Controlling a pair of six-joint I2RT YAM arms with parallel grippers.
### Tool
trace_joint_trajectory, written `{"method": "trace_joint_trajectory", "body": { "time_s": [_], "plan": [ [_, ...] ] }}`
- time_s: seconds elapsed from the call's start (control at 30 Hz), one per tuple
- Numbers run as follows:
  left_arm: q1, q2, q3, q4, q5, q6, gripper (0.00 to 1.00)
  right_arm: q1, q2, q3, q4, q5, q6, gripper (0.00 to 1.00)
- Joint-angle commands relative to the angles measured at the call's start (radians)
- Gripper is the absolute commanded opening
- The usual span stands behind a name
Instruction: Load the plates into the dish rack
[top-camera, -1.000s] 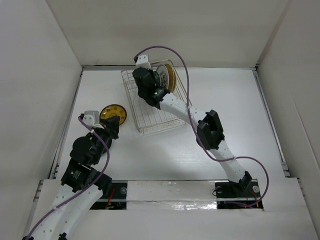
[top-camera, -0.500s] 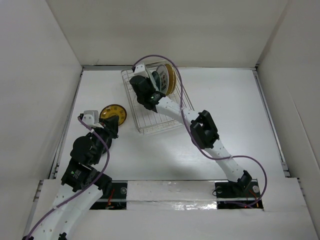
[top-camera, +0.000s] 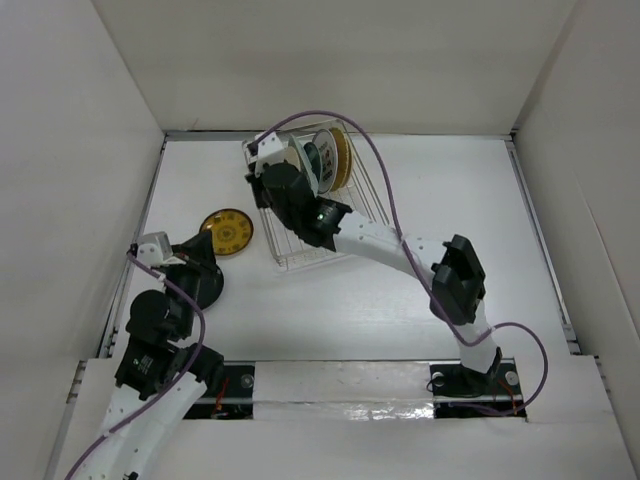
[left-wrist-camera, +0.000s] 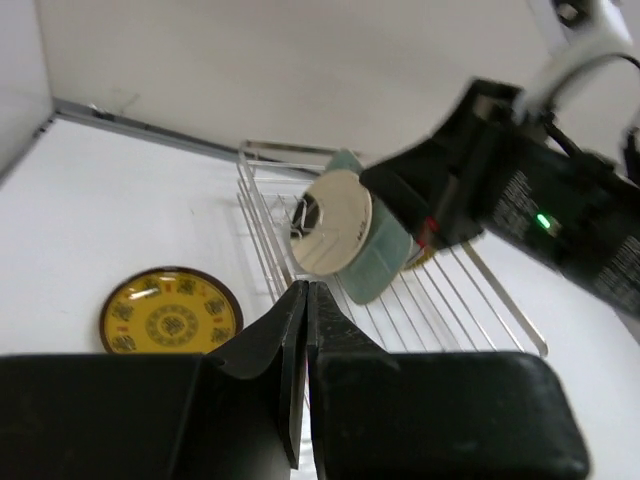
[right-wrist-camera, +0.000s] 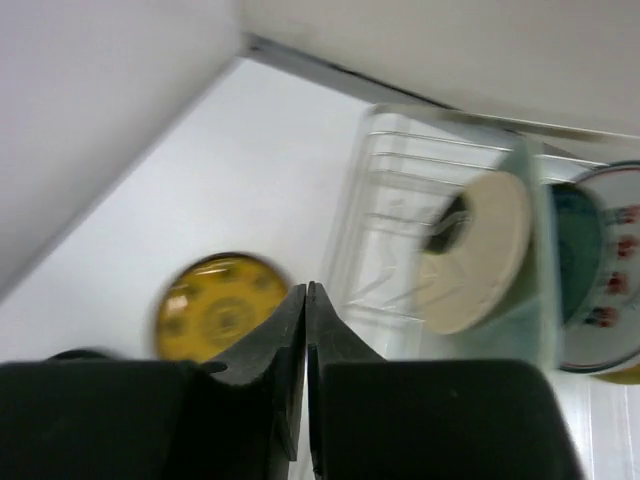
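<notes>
The silver wire dish rack (top-camera: 322, 232) stands at the back centre, with several plates (top-camera: 326, 158) upright at its far end. The right wrist view shows a round tan plate (right-wrist-camera: 482, 252), a pale green squarish dish (right-wrist-camera: 536, 305), a teal-patterned plate (right-wrist-camera: 577, 245) and a white plate with red marks (right-wrist-camera: 612, 292). A yellow-and-dark-brown plate (top-camera: 226, 232) lies flat on the table left of the rack. My left gripper (left-wrist-camera: 306, 287) is shut and empty, just short of that plate. My right gripper (right-wrist-camera: 305, 289) is shut and empty, over the rack's left side.
White walls enclose the table on the left, back and right. A metal strip (left-wrist-camera: 150, 128) runs along the foot of the back wall. The right arm's forearm (top-camera: 385, 240) crosses high over the rack's near right corner.
My left arm shifted slightly to the left, away from the yellow plate, and its jaws closed. My right wrist swung left over the rack and its elbow moved right.
</notes>
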Motion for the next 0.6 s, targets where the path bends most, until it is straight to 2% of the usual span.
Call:
{"method": "trace_joint_trajectory", "body": {
  "time_s": [0.0, 0.07, 0.23, 0.3, 0.33, 0.37, 0.4, 0.47, 0.57],
  "plan": [
    [0.004, -0.066, 0.001, 0.058, -0.110, 0.000, 0.00, 0.088, -0.057, -0.101, 0.097, -0.173, 0.110, 0.00],
    [0.004, -0.096, -0.002, 0.055, -0.139, -0.006, 0.00, 0.110, -0.058, -0.143, 0.101, -0.234, 0.180, 0.00],
    [0.004, -0.136, 0.001, 0.035, -0.191, -0.025, 0.00, 0.158, 0.037, -0.117, 0.048, -0.303, 0.306, 0.00],
    [0.004, -0.159, -0.002, 0.033, -0.196, -0.026, 0.02, 0.158, 0.078, -0.085, 0.025, -0.304, 0.348, 0.14],
    [0.004, -0.165, -0.004, 0.033, -0.200, -0.028, 0.12, 0.158, 0.119, -0.071, 0.023, -0.305, 0.361, 0.22],
    [0.004, -0.176, -0.007, 0.035, -0.202, -0.028, 0.15, 0.167, 0.139, -0.057, -0.009, -0.299, 0.384, 0.38],
    [0.004, -0.179, -0.007, 0.036, -0.208, -0.028, 0.21, 0.167, 0.181, -0.033, -0.014, -0.296, 0.395, 0.45],
    [0.004, -0.182, -0.007, 0.035, -0.212, -0.028, 0.23, 0.167, 0.222, 0.001, -0.046, -0.281, 0.418, 0.54],
    [0.004, -0.182, -0.007, 0.036, -0.214, -0.026, 0.25, 0.167, 0.305, 0.068, -0.095, -0.276, 0.440, 0.59]
  ]
}}
